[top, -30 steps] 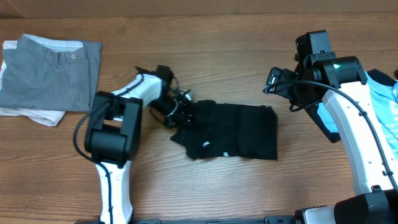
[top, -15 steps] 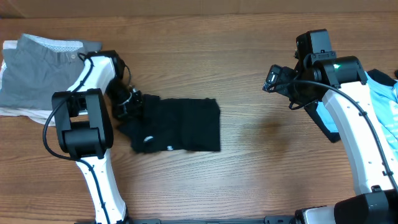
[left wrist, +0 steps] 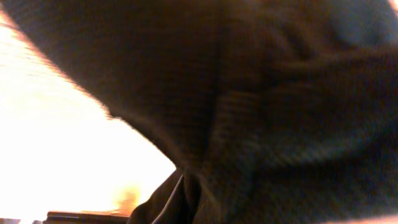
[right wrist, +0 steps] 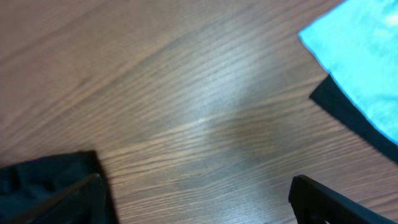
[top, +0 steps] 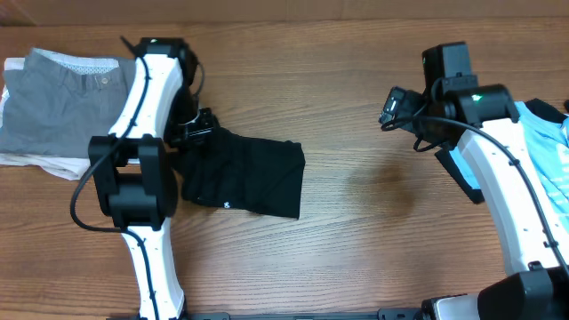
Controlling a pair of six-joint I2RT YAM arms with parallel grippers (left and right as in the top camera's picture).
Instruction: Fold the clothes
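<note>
The black shirt (top: 249,173) lies folded and a little crumpled on the table left of centre, its small white print (top: 228,206) near the front edge. My left gripper (top: 197,133) is at the shirt's back left corner and is shut on it. In the left wrist view, black fabric (left wrist: 280,112) fills the frame and hides the fingers. My right gripper (top: 393,107) hovers open and empty over bare wood at the right, its fingers spread wide in the right wrist view (right wrist: 199,205). The light blue, black-trimmed shirt (top: 549,133) lies at the right edge and also shows in the right wrist view (right wrist: 367,50).
A stack of folded grey garments (top: 76,102) on something white lies at the back left, close to my left arm. The wooden table (top: 356,231) shows between the black shirt and the right arm.
My left gripper has dragged the black shirt from the table's middle to the left, then swung up and slightly toward the back right. The shirt now lies slanted. The right arm has barely moved.
</note>
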